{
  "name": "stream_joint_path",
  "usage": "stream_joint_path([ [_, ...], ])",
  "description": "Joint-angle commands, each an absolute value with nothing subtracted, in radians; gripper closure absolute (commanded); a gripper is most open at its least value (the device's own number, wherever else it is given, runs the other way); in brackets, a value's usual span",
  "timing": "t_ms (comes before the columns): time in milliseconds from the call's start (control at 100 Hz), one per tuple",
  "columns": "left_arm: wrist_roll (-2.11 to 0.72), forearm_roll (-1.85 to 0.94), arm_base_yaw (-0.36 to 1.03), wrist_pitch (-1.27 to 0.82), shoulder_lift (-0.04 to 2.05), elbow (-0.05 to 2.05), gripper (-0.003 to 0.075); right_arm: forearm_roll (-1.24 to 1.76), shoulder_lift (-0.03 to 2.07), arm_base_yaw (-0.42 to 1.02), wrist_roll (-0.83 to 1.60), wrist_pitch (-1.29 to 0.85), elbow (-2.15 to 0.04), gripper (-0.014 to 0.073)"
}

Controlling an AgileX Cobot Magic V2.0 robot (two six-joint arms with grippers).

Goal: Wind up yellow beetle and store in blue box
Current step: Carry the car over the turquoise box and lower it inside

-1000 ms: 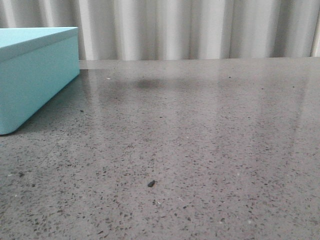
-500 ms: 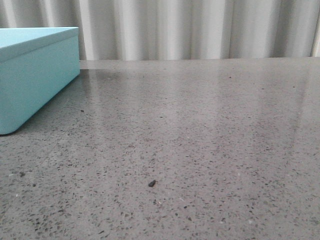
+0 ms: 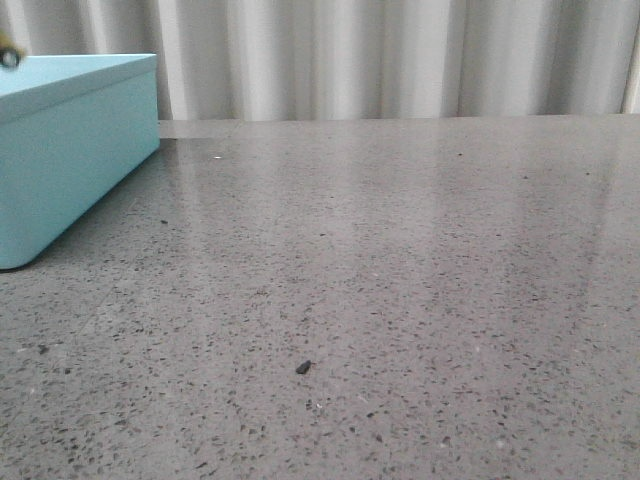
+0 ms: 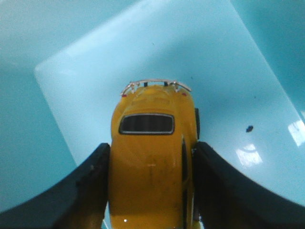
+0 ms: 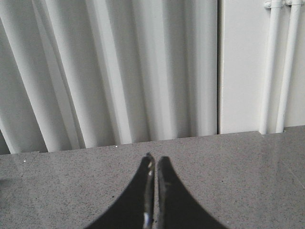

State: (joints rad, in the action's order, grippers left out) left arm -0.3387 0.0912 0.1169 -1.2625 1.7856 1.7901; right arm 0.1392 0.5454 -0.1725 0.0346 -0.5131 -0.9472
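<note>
In the left wrist view my left gripper [image 4: 152, 145] is shut on the yellow beetle [image 4: 150, 143]. Its black fingers [image 4: 90, 181] press on both sides of the car, whose rear window faces the camera. The car hangs over the pale turquoise inside floor of the blue box [image 4: 228, 71], with darker walls around it. In the front view the blue box [image 3: 70, 150] stands at the far left of the table, and a small yellow and dark bit [image 3: 8, 50] shows just above its top edge. My right gripper [image 5: 155, 160] is shut and empty above the table.
The grey speckled tabletop [image 3: 400, 280] stretches right of the box. A small dark crumb [image 3: 303, 367] lies near the front. A white pleated curtain [image 3: 350, 60] hangs behind the table, and white pipes [image 5: 276, 67] run down the wall.
A small yellow and dark bit has come into the front view above the box's top edge at the far left. The dark shadow on the far tabletop has gone.
</note>
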Motion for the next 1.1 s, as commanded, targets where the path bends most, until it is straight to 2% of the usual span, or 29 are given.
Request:
stream_joint_path([
  [0, -0.324, 0.09, 0.114, -1.232, 1.759, 1.76, 0.0482, 0.132, 0.557, -0.169, 0.039, -0.423, -0.971, 0.0655],
  [280, -0.324, 0.09, 0.112, -1.225, 1.847, 1.73, 0.0482, 0.132, 0.557, -0.169, 0.039, -0.425, -0.971, 0.0655],
  [590, -0.253, 0.09, 0.112, -1.201, 1.856, 1.73, 0.0468, 0.132, 0.557, -0.169, 0.039, -0.43, -0.971, 0.0655],
  [690, -0.253, 0.09, 0.112, -1.206, 1.856, 1.73, 0.0397, 0.132, 0.557, -0.169, 0.039, -0.43, -0.971, 0.0655],
  [810, -0.253, 0.09, 0.112, -1.222, 1.856, 1.73, 0.0223, 0.132, 0.557, -0.169, 0.039, -0.43, -0.971, 0.0655],
  [880, -0.253, 0.09, 0.112, -1.232, 1.856, 1.73, 0.015, 0.132, 0.557, -0.169, 0.039, -0.43, -0.971, 0.0655],
  [1090, -0.253, 0.09, 0.114, -1.265, 1.841, 1.745, 0.0136, 0.132, 0.557, -0.169, 0.039, -0.43, -0.971, 0.0655],
])
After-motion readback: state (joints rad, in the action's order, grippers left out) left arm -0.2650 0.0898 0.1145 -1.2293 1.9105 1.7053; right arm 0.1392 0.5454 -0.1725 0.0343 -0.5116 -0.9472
